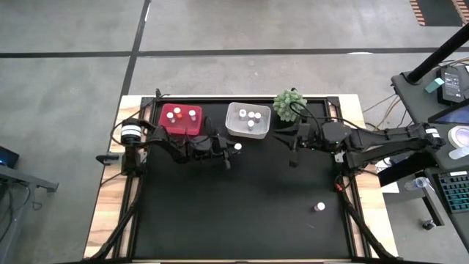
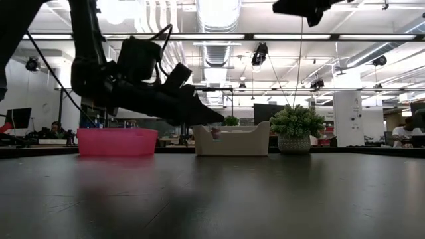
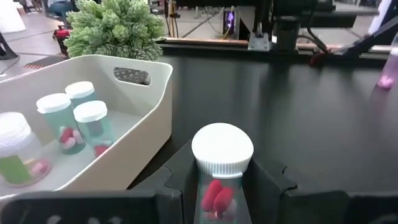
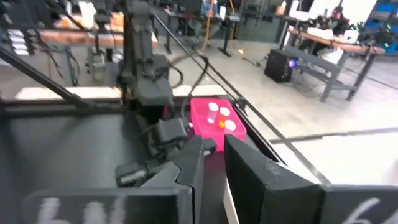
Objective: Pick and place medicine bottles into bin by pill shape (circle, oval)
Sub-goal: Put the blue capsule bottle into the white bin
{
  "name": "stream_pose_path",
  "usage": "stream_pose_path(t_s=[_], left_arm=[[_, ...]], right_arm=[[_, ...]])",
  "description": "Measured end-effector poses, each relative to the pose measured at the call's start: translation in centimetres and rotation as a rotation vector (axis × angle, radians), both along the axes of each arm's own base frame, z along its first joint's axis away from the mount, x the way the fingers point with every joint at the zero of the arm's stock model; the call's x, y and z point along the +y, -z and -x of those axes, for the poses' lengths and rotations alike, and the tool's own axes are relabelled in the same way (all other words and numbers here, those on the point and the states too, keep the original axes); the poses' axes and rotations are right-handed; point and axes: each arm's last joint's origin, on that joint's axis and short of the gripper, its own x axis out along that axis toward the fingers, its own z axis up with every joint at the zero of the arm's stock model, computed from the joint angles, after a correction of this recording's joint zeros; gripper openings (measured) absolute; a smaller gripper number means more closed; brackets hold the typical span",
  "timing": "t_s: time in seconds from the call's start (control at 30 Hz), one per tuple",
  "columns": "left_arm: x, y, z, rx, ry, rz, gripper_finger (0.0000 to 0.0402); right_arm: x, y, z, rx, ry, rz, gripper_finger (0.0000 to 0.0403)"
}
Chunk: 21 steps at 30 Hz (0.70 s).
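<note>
Left gripper [image 3: 221, 186]: mine, pinching a bottle [image 3: 222, 171] between its two dark fingers, just beside the white bin's [image 1: 248, 119] near wall, above the black table [image 1: 242, 213].
Held bottle: upright, white cap on top, clear body, red oval pills inside.
White bin: I see three capped bottles [image 3: 91, 121] standing in it, plus a wider white-capped one at the edge of my wrist view; pink and red pills show in them.
Red bin [image 1: 181, 119]: left of the white bin, with a clear gap between them; it holds several white-capped bottles, one with an orange spot.
Loose bottle [image 1: 319, 207]: alone on the table, well apart from both bins, toward the right front.
Plant [image 1: 290, 103]: green, in a pot, just right of the white bin.
Right gripper [image 4: 211, 165]: mine too, raised over the table right of the white bin, holding nothing; fingers [image 4: 264, 180] a narrow gap apart.
Room: benches and lights beyond the table.
</note>
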Motion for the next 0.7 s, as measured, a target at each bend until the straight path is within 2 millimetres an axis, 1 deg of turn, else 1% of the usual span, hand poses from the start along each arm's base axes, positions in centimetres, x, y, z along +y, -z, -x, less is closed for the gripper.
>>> stream_pose_path(t_s=[0.2,0.47,0.57,0.7], left_arm=[[0.8,0.9,0.1,0.019,-0.032,0.037,0.0084],[0.9,1.8,0.2,0.058,-0.031,0.035,0.0085],[0.9,1.9,0.2,0.059,-0.027,0.023,0.0098],[0.9,2.0,0.3,0.066,-0.026,0.018,0.0135]], right_arm=[[-0.5,0.1,0.1,0.014,0.024,0.003,0.0054],[-0.5,0.2,0.0,0.02,0.024,0.006,0.0054],[-0.5,0.2,0.0,0.022,0.024,0.006,0.0054],[-0.5,0.2,0.0,0.022,0.024,0.006,0.0054]])
